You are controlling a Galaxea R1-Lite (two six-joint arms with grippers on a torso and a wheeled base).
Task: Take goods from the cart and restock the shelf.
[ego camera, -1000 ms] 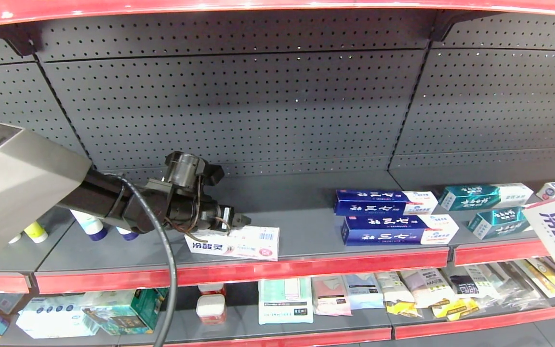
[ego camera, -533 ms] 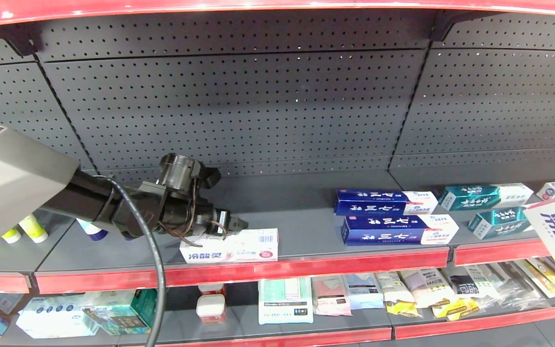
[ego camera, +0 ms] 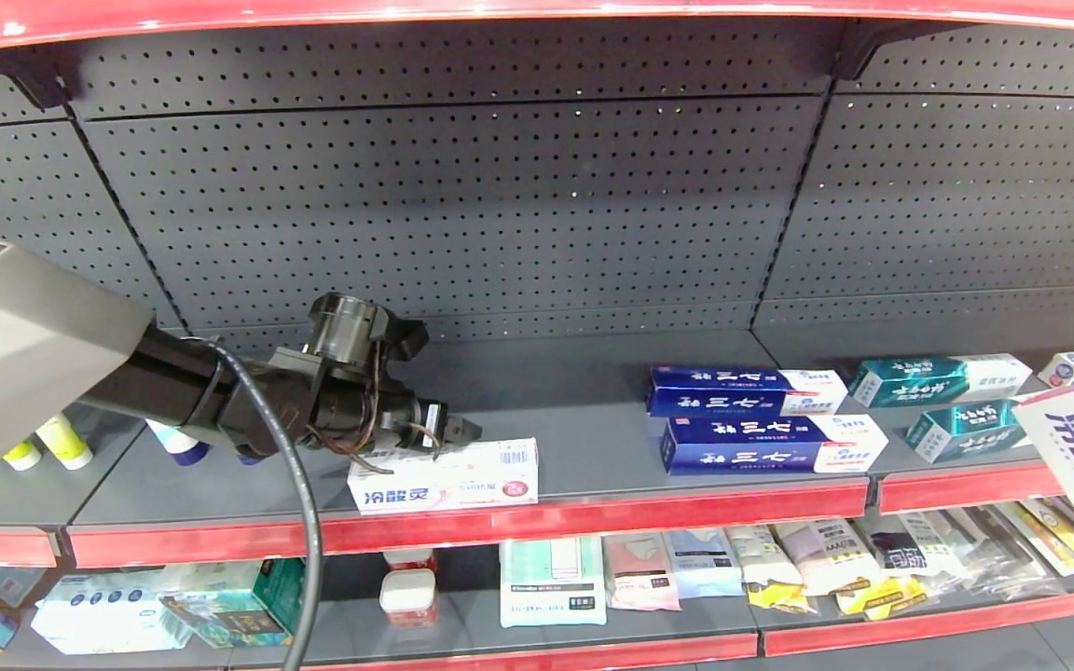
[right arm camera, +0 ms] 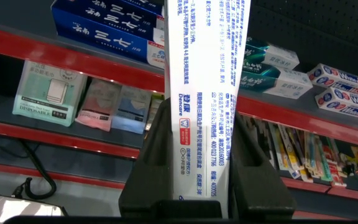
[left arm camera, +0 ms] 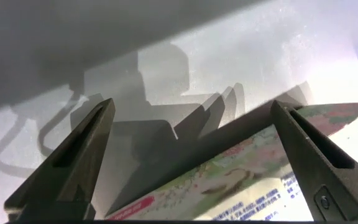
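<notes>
One box in our grip, one on the shelf

Nearest us, our right tool [right arm camera: 204,140] clamps a white box [right arm camera: 205,74] upright. Farther out, our left tool [ego camera: 451,433] stands wide apart at a pink-trimmed box [ego camera: 448,477] lying on the shelf's [ego camera: 584,438] front edge, with blue boxes [ego camera: 761,445] well apart.

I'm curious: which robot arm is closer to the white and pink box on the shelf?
Left. The left end effector is open right over the white and pink box; the right end effector holds another box far to the right.
</notes>
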